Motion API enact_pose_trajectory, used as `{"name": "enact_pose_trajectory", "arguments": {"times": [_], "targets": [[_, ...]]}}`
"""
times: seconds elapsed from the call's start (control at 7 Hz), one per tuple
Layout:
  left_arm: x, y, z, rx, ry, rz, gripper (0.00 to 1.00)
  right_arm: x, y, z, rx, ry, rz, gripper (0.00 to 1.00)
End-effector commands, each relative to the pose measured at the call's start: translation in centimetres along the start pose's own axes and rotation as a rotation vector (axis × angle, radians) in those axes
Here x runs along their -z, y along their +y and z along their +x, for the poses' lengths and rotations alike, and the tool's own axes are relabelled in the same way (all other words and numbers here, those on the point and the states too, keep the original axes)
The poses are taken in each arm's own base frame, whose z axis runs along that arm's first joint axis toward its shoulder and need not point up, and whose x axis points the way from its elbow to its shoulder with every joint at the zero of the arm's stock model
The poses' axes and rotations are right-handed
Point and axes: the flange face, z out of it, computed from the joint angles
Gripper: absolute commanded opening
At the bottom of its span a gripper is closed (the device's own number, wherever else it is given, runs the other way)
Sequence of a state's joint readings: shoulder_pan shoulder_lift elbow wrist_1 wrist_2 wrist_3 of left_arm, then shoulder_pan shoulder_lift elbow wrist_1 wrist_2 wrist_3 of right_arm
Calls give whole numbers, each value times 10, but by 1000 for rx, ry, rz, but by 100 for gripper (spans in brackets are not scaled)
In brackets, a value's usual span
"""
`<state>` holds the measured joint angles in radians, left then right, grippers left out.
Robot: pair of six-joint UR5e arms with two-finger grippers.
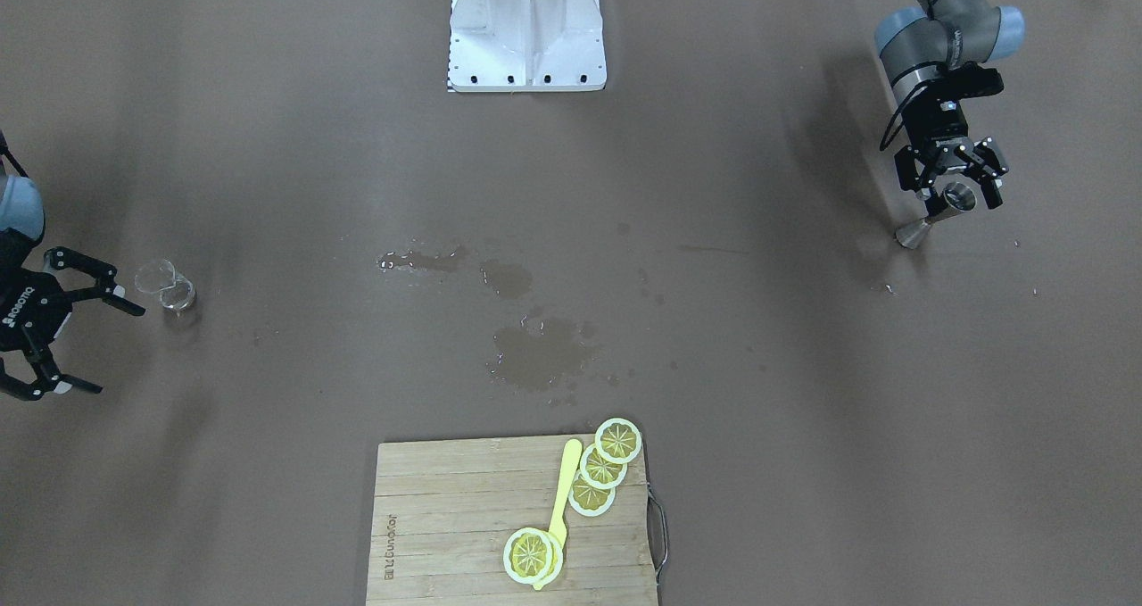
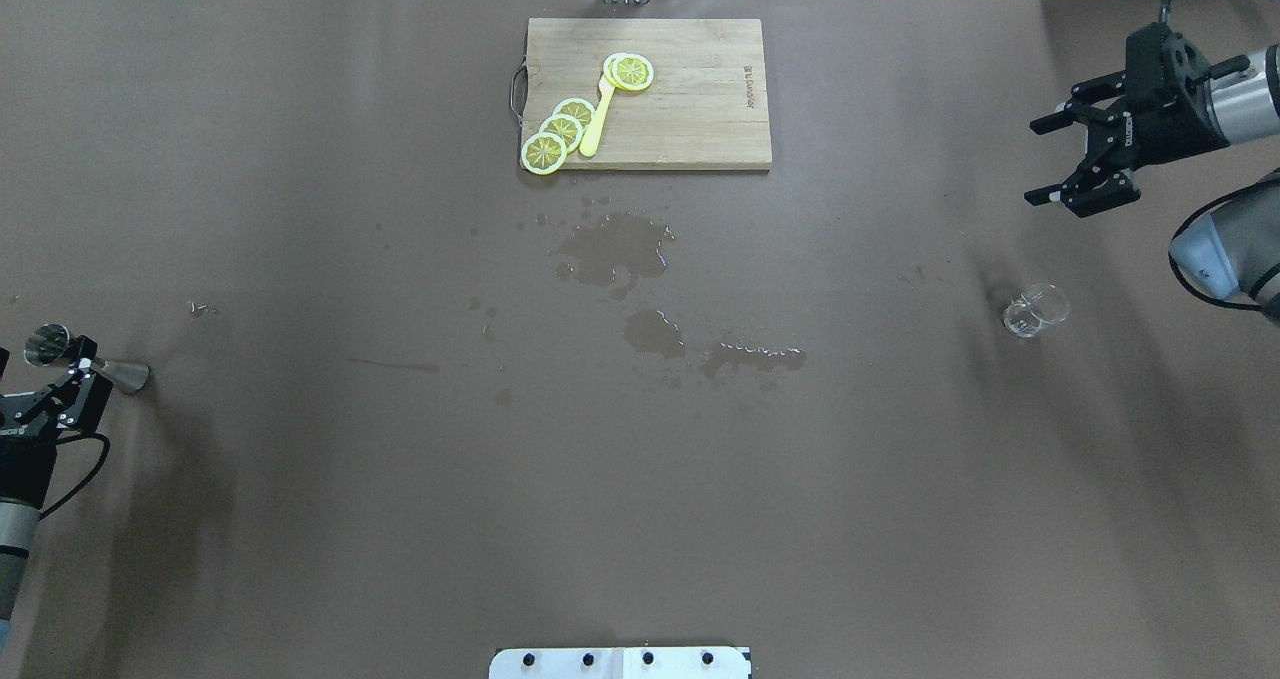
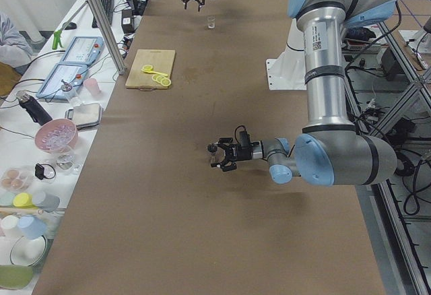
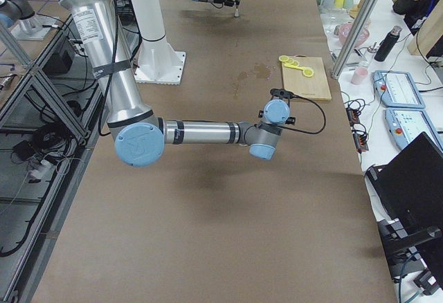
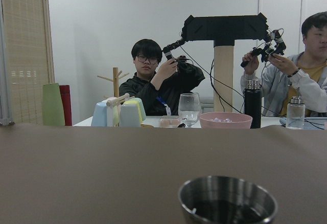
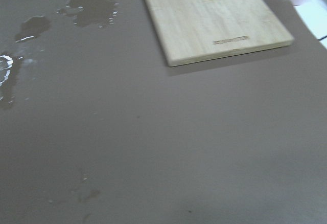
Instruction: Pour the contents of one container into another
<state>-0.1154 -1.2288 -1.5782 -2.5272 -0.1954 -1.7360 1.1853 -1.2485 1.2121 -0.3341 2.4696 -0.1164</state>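
Note:
The steel jigger (image 1: 937,215) stands upright on the brown table near my left gripper (image 1: 960,195), whose fingers are spread on either side of its upper cup; the gripper looks open. The overhead view puts the jigger (image 2: 120,374) at the far left edge. Its rim (image 5: 227,201) fills the bottom of the left wrist view. The clear glass tumbler (image 1: 166,286) stands alone on the opposite side, also seen from overhead as the tumbler (image 2: 1036,311). My right gripper (image 2: 1033,163) hovers open and empty beyond the tumbler, apart from it.
A wooden cutting board (image 2: 690,109) with lemon slices (image 2: 560,129) and a yellow utensil (image 2: 598,119) lies at the far middle edge. Wet spill patches (image 2: 615,249) mark the table's centre. The robot's white base (image 1: 526,30) sits on the near side.

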Motion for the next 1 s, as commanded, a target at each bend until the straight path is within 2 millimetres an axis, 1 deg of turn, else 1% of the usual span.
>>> {"name": "enact_pose_trajectory", "arguments": {"times": [0.0, 0.14, 0.29, 0.43, 0.57, 0.71, 0.86], "targets": [[5, -24, 13, 37, 9, 0, 99, 41, -2, 45, -253, 125, -34, 100], [8, -37, 20, 57, 13, -2, 99, 43, -1, 57, -366, 154, -78, 100], [13, -62, 20, 61, 14, -3, 99, 54, 7, 72, -455, 195, -134, 100], [17, -84, 25, 49, 12, -5, 99, 67, 14, 84, -554, 218, -194, 100], [22, -87, 33, -21, 9, -13, 99, 88, 24, 97, -678, 241, -262, 100], [30, -94, 57, -177, 11, -33, 99, 104, 35, 104, -830, 256, -355, 100], [36, -105, 86, -245, 23, -38, 99, 119, 48, 109, -953, 294, -449, 100]]}}
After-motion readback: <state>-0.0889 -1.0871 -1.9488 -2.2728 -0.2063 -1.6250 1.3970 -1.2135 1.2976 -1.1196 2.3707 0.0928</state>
